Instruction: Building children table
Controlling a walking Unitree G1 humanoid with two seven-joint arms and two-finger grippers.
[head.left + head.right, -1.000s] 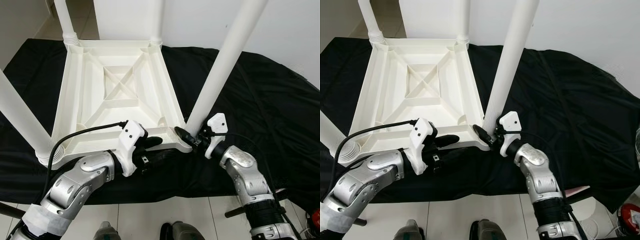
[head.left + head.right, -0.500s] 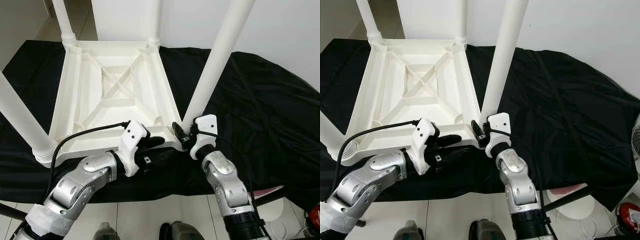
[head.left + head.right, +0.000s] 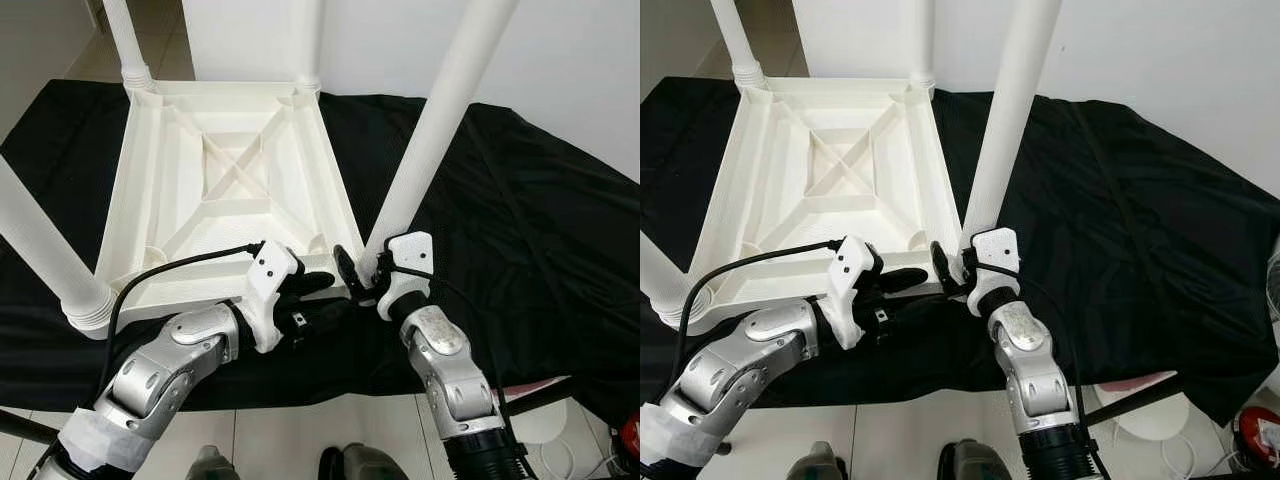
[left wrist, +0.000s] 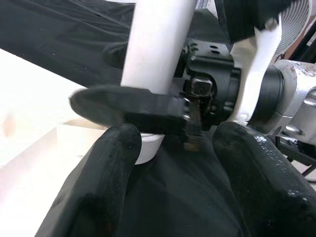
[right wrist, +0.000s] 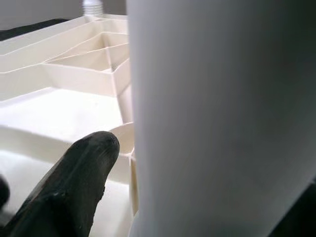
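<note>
Your right gripper point(image 3: 352, 280) has slid inward, fingers open around the white leg point(image 3: 425, 150); left gripper point(image 3: 318, 300), fingers parted, rests alongside over the black cloth point(image 3: 530, 230) beneath the upturned table point(image 3: 225, 180).

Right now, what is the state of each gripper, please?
Left gripper: open, holding nothing, at the near edge of the upturned table.
Right gripper: open around the table leg near its base.

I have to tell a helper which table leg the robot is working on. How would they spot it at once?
A white table lies upside down on a black cloth, its legs pointing up. Go to the corner nearest the robot, on its right side: the leg there has the right gripper at its base.
</note>
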